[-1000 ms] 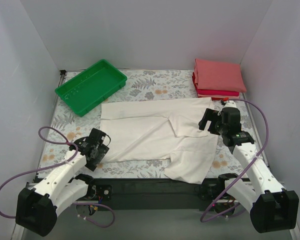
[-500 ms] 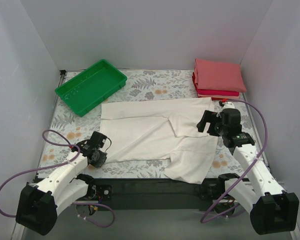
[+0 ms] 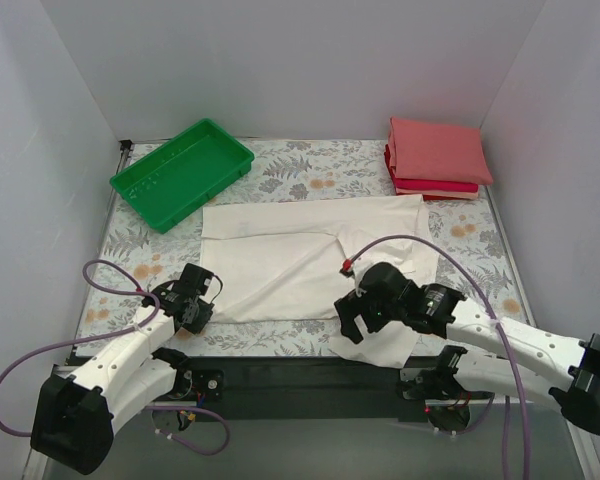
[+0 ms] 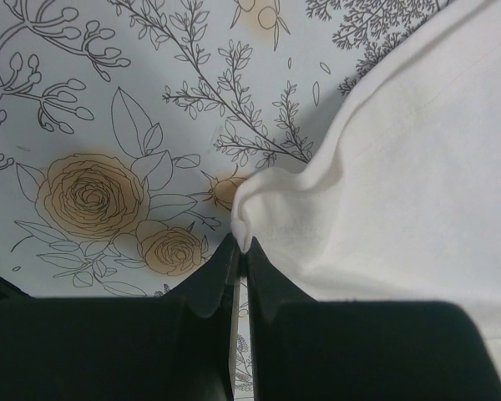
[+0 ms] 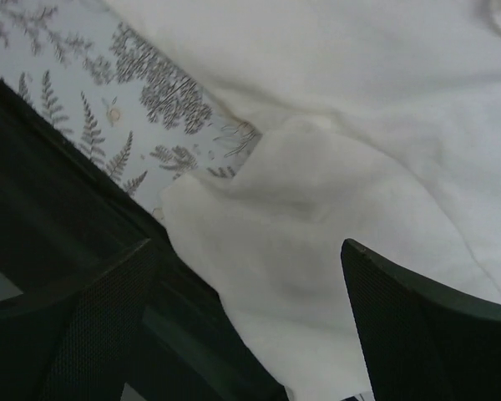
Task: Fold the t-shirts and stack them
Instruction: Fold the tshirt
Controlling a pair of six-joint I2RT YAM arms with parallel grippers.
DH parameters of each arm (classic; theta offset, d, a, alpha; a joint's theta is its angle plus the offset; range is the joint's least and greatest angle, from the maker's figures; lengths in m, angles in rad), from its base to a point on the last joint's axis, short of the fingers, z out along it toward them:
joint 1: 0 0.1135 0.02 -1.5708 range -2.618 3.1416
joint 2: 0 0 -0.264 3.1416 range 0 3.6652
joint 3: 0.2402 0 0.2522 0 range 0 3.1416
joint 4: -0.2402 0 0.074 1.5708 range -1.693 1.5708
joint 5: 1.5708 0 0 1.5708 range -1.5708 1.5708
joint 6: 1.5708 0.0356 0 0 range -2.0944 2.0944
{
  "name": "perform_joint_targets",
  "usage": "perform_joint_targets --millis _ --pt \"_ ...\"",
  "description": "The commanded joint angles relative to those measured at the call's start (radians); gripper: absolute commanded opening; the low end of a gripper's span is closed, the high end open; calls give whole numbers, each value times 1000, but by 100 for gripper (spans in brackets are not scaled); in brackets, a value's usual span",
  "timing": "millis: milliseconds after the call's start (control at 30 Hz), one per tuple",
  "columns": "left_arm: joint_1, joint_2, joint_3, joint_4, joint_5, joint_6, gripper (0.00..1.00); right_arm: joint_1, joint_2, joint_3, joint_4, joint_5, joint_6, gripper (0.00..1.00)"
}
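Note:
A white t-shirt (image 3: 310,260) lies spread plain side up across the middle of the table. My left gripper (image 3: 202,305) is shut on the shirt's near-left corner. In the left wrist view the fingers (image 4: 209,280) pinch a small fold of the white cloth (image 4: 401,167). My right gripper (image 3: 358,322) hovers open, low over the shirt's near-right flap. That flap (image 5: 317,276) droops over the table's front edge between the wide-apart fingers (image 5: 417,317). A stack of folded t-shirts stands at the back right, salmon-pink (image 3: 436,150) on top and red (image 3: 430,186) under it.
A green tray (image 3: 182,171) sits at the back left on the floral table cover (image 3: 130,240). White walls close in the left, right and back. The dark front edge of the table (image 5: 75,192) runs just under the right gripper.
The left gripper has closed on the shirt's near-left corner. The right arm has swung from the shirt's right side down to its near-right flap, still open.

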Motion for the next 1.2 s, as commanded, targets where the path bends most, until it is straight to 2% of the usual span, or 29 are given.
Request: perform_joint_targets --millis 0,33,167,367,500,567,700,767,900,967,1033,1100,1167 --pt "2 -15 3 8 -47 -109 0 160 47 -8 -86 4 33 96" --pt "1 -14 9 3 -58 -112 0 236 59 -7 -118 8 47 95" --pt "2 -26 0 4 -50 -112 0 352 99 1 -213 51 115 88" --pt "1 -29 -6 14 -41 -102 0 359 122 -31 -263 109 150 76" --pt "1 -28 -6 26 -38 -98 0 359 169 -42 -260 155 175 73" --pt "2 -23 -4 31 -36 -92 0 359 192 -39 -252 155 178 67" --pt "2 -14 -3 28 -36 -92 0 359 239 -41 -235 149 184 63" --pt "1 -14 -6 31 -36 -92 0 359 246 -44 -232 172 208 55" --pt "2 -15 -7 31 -35 -92 0 359 252 -56 -228 229 262 52" --pt "2 -15 -3 31 -39 -90 0 359 259 -61 -229 247 297 42" --pt "2 -14 2 24 -38 -87 0 359 262 -64 -228 261 317 26" --pt "2 -12 11 11 -44 -86 0 359 256 -71 -232 279 340 24" --pt "1 -14 14 11 -44 -87 0 359 246 -73 -235 286 348 17"
